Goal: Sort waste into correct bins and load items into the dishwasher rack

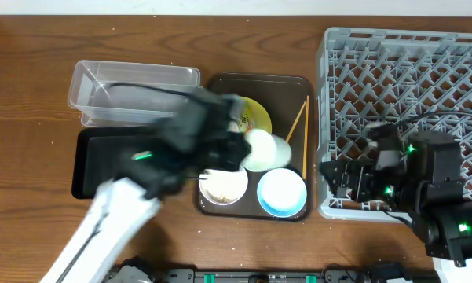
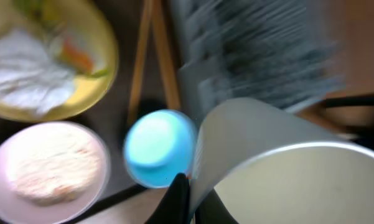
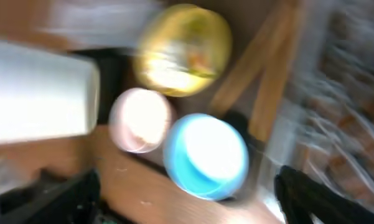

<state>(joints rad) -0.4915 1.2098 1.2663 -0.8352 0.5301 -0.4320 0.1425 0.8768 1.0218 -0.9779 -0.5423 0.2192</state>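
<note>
In the middle of the overhead view, the left gripper [image 1: 247,147] is clenched on the white cup [image 1: 265,149] and holds it over the brown tray [image 1: 220,82], just below the yellow plate [image 1: 255,116] and above the blue bowl [image 1: 281,191] and the cream bowl [image 1: 223,185]. The chopsticks [image 1: 298,126] lie along the tray's right side. At the lower right, the right gripper [image 1: 335,177] is released with its jaws wide apart, at the lower left corner of the grey rack [image 1: 400,47].
</note>
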